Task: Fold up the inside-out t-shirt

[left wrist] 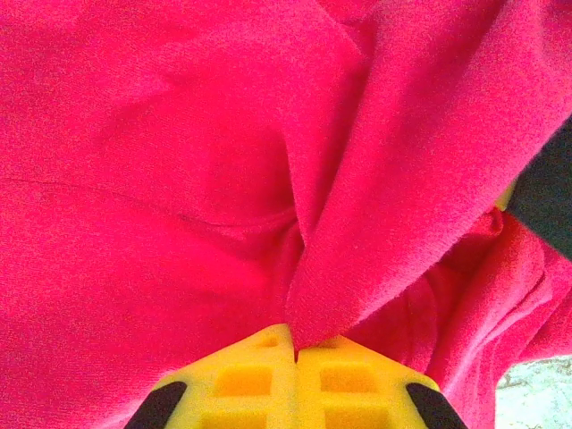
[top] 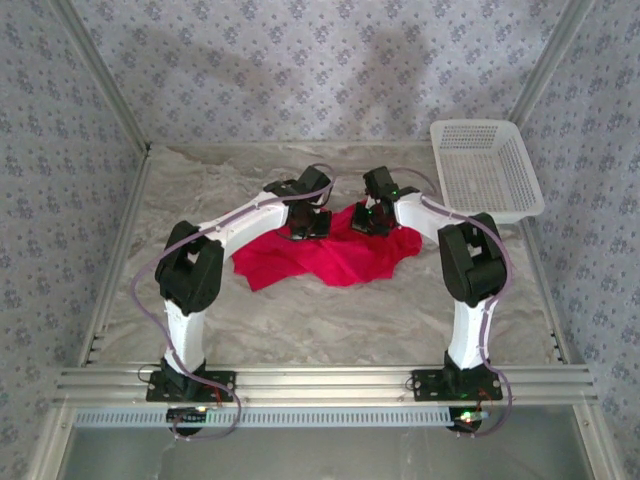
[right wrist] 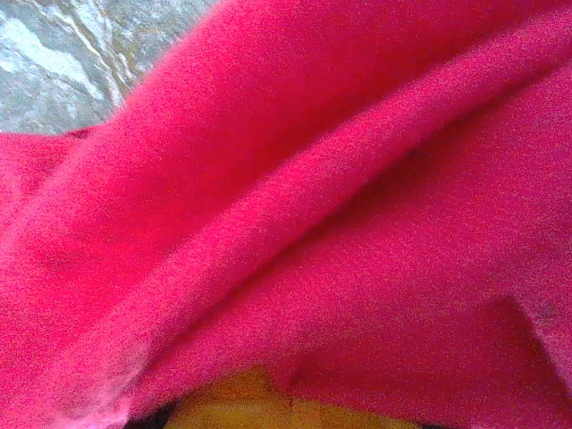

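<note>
Nearest your left wrist camera, the two yellow ribbed pads (left wrist: 241,384) of the left jaws were pressed together. A narrow fold of the bright red, soft cloth t-shirt (left wrist: 179,179) was pinched in the seam between them and rose away from the tips. In your right wrist view the yellow pads (right wrist: 241,402) of the right jaws were closed too. Red folds lay over their tips, so you could not tell whether any cloth was caught between them. A patch of grey marbled bench (right wrist: 80,54) showed at the upper left.

From above, the silver aluminium rail (top: 320,383) carried both bases at the near edge. Your left arm (top: 190,275) rose from its base to a bent black elbow, then its white forearm reached forward and inward; your right arm (top: 470,262) mirrored it. Both wrists were tipped downward, close together over the far edge of the shirt, the left jaws on its far left part and the right jaws just beside them. The shirt lay crumpled in a wide heap at the middle of the bench, between the two elbows. A white plastic mesh basket (top: 485,165) sat at the far right corner, well apart from the cloth.
</note>
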Controlling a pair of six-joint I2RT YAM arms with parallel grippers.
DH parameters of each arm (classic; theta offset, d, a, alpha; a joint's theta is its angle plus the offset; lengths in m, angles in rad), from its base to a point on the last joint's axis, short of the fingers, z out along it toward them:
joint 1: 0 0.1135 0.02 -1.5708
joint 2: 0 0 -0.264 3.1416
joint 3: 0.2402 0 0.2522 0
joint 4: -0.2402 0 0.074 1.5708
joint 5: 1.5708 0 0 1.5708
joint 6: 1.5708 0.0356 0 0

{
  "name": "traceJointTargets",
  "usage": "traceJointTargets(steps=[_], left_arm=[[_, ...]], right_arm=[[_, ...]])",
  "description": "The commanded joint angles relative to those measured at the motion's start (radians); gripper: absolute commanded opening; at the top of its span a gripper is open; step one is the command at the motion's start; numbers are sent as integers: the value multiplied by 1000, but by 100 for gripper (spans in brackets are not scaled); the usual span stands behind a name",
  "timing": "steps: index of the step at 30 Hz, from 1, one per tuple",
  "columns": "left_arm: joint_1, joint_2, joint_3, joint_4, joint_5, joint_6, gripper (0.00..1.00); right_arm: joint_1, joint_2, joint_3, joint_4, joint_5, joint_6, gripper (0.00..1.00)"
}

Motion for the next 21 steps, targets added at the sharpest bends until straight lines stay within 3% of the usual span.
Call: traceJointTargets(steps=[1, 7, 11, 13, 17, 21], left_arm=[[30, -51, 2, -2, 2, 4, 0], [168, -14, 18, 6, 50, -35, 0], [211, -16, -1, 76, 87, -75, 0], [204, -18, -13, 95, 92, -83, 0], [187, -8, -28, 101, 94, -85, 0], [169, -12, -44, 106, 94, -90, 0]], right_arm=[[-15, -81, 77, -89, 1, -36, 0], [-78, -369, 44, -211, -9, -108, 0], [-130, -547, -159, -172, -31, -81, 0], [-132, -613, -349, -87, -59, -44, 0], [-130, -628, -561, 9, -84, 30, 0], [-130, -579, -578, 0, -83, 31, 0]])
